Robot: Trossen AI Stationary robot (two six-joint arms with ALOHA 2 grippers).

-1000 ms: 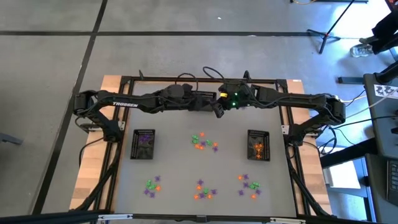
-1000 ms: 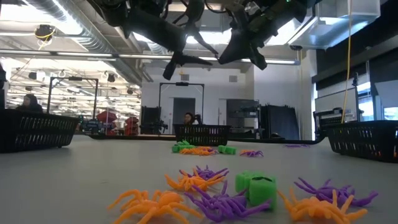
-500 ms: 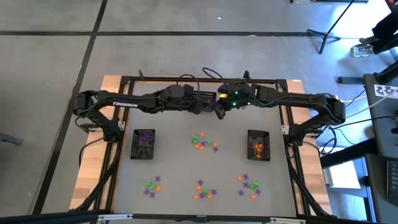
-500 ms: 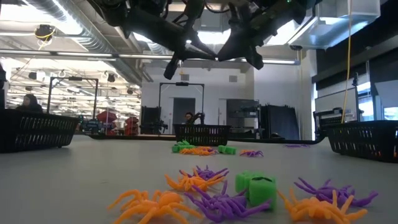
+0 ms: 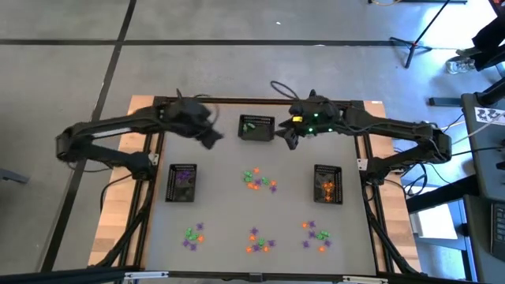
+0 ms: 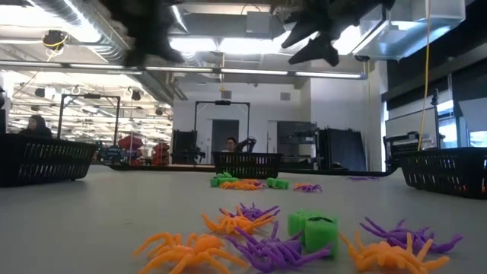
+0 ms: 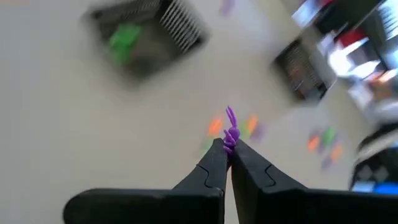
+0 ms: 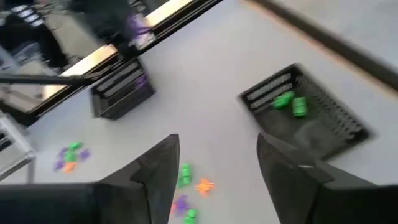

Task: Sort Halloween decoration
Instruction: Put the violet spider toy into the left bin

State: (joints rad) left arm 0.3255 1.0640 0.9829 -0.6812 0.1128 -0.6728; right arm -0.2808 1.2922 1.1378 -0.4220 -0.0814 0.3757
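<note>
Your left gripper [image 7: 227, 149] pinches a purple trinket [image 7: 231, 129] right at its fingertips, jaws closed on it, up over the table [image 5: 221, 209]. Your right gripper [image 8: 217, 163] stands wide, nothing between its fingers; the green-filled basket [image 8: 311, 112] sits just beyond them.

Two dark arms; right arm [image 5: 379, 126] shows green lights and black cables; end effector [image 7: 225, 163] fingers taper.
</note>
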